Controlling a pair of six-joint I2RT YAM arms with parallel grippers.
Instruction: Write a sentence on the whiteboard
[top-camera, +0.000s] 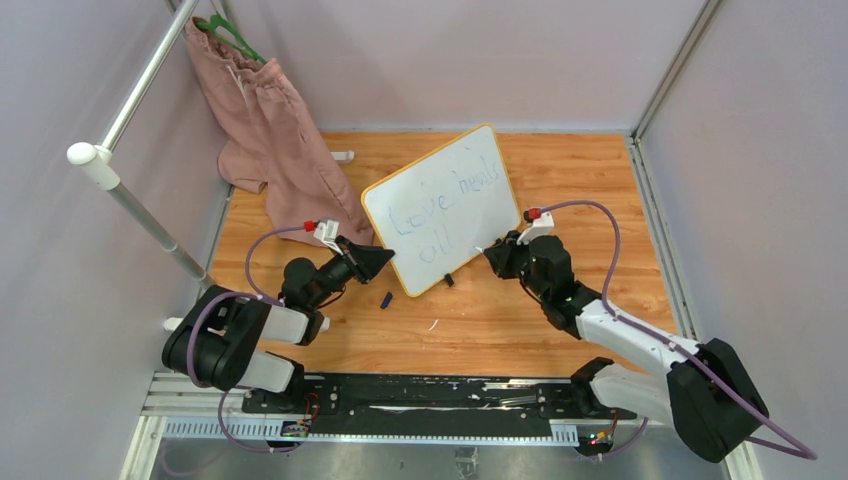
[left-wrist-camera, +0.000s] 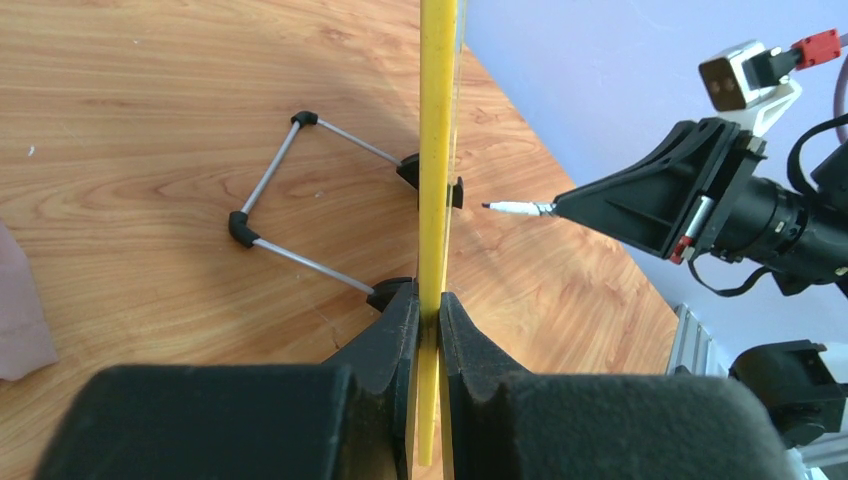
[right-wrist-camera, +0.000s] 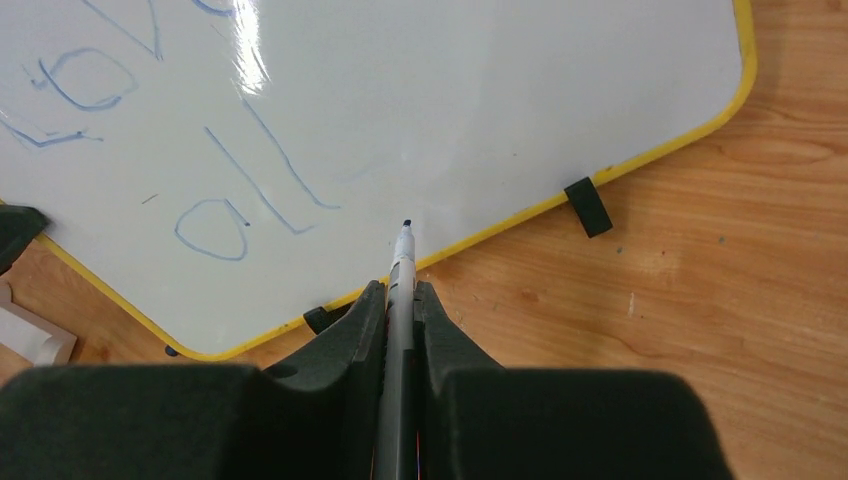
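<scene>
The whiteboard (top-camera: 492, 200) stands mid-bench, nearer the far edge, my left pincer (left-wrist-camera: 428, 300) clamped on its yellow rim. My right pincer (right-wrist-camera: 400, 292) grips the pen (right-wrist-camera: 402, 262), aimed almost squarely at the board's face; the tip sits just off the surface, right of "all" in the sentence (top-camera: 440, 210), so I reckon any next stroke means pushing straight forward
</scene>
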